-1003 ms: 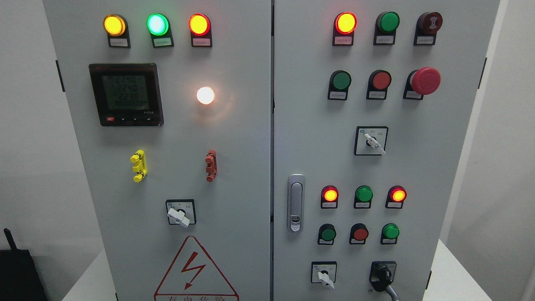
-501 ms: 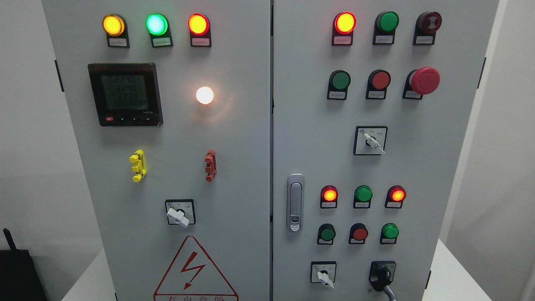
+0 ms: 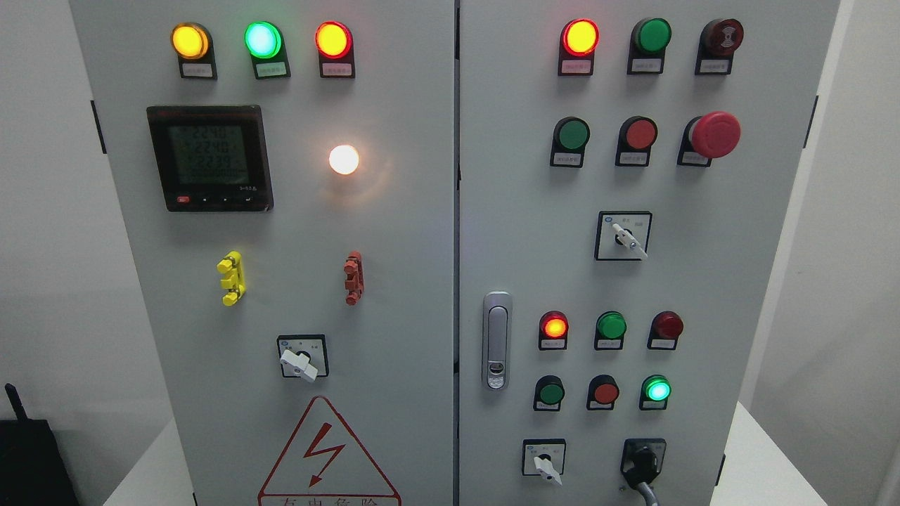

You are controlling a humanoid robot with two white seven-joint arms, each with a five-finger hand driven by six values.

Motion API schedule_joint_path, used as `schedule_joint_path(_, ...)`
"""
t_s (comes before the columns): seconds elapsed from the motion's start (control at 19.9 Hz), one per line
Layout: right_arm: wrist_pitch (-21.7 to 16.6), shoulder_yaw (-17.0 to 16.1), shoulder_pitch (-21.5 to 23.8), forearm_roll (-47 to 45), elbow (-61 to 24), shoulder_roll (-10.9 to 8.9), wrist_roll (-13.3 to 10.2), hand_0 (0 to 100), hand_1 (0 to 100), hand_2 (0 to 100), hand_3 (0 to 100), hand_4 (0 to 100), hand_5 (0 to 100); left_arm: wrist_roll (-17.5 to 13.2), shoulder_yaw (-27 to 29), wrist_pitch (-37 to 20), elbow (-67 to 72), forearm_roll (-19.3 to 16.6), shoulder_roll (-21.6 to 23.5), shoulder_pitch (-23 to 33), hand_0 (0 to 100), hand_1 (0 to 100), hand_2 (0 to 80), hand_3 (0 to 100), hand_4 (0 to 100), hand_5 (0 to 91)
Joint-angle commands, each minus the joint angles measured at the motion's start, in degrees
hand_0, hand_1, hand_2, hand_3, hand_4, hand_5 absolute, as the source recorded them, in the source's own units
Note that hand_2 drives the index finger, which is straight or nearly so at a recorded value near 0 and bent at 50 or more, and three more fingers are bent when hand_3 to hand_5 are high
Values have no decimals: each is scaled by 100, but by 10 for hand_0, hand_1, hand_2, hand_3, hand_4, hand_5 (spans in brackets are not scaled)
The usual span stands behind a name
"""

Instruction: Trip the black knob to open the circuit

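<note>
Grey cabinet (image 3: 394,232) carries one black knob (image 3: 643,461), three white selector switches (image 3: 304,364).

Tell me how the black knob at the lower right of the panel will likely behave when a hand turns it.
The black knob sits fixed in a square plate, so it should probably rotate, not lift. Its raised grip bar likely gives fingers purchase. The grey cable below it may crowd the approach.

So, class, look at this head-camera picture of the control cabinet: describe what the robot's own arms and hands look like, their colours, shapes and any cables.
Nothing can be described: neither arm nor hand shows in this picture. The view holds only the grey cabinet with its lamps and switches, including the black knob at the lower right. A grey cable runs down from that knob, but it belongs to the cabinet, not the robot.
</note>
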Motion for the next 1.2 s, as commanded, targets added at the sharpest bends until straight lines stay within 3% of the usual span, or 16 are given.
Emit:
schedule_joint_path(0.0, -32, 47, -13, 0, -9, 1, 3, 0, 0, 0, 1000, 1000, 1000, -5, 0, -2, 0, -132, 0, 0, 120, 389, 0, 0, 0, 0)
schedule_joint_path(1.15, -41, 30, -4, 0, -1, -8, 3, 0, 0, 0, 1000, 1000, 1000, -5, 0, -2, 0, -132, 0, 0, 120, 389, 0, 0, 0, 0)
